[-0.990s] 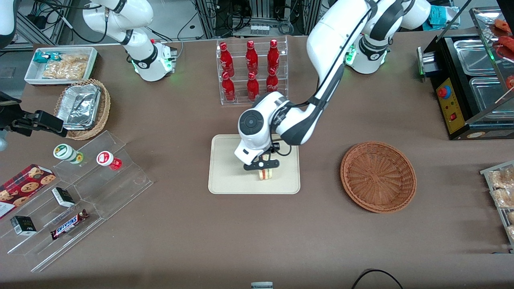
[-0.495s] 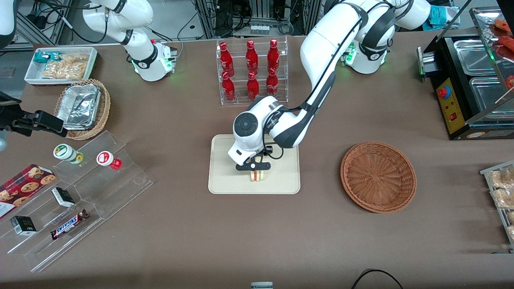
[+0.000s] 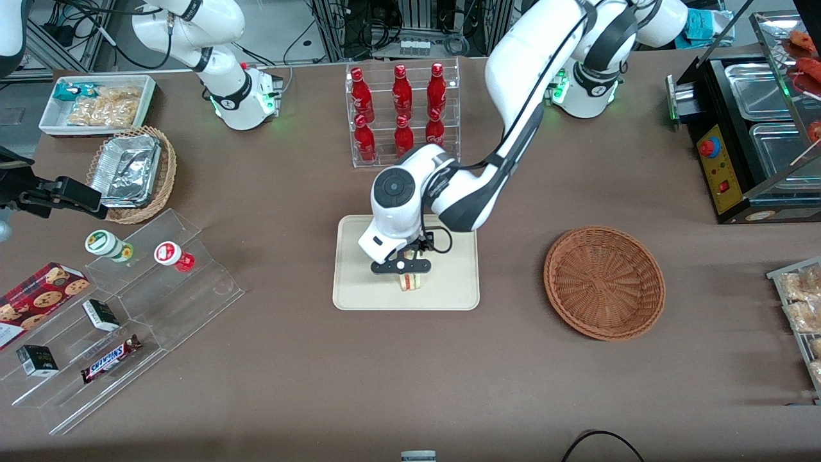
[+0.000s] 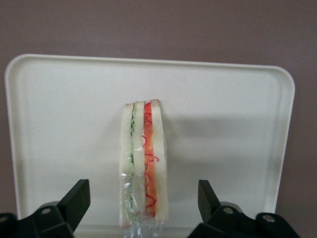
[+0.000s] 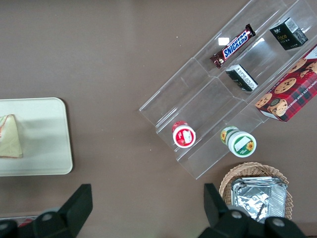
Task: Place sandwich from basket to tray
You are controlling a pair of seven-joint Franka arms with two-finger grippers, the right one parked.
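The sandwich [image 3: 411,282] stands on its edge on the cream tray [image 3: 359,292], near the tray's middle. In the left wrist view the wrapped sandwich [image 4: 143,163] shows white bread with green and red filling on the tray [image 4: 64,124]. My gripper [image 4: 142,191] is open and straddles it, with a clear gap between each black finger [image 4: 77,198] and the bread. From the front, the gripper [image 3: 405,274] hangs just above the sandwich. The reddish-brown basket [image 3: 603,281] lies empty toward the working arm's end. The right wrist view shows the sandwich [image 5: 10,136] on the tray [image 5: 44,148].
A clear rack of red bottles [image 3: 402,115] stands farther from the front camera than the tray. A stepped acrylic stand [image 3: 128,308] with snacks and a tan basket of foil trays [image 3: 131,173] lie toward the parked arm's end. A black food warmer [image 3: 750,128] is at the working arm's end.
The gripper carried the sandwich a little toward the parked arm's end over the tray. Since then the wrist has lifted slightly while the sandwich stays on the tray.
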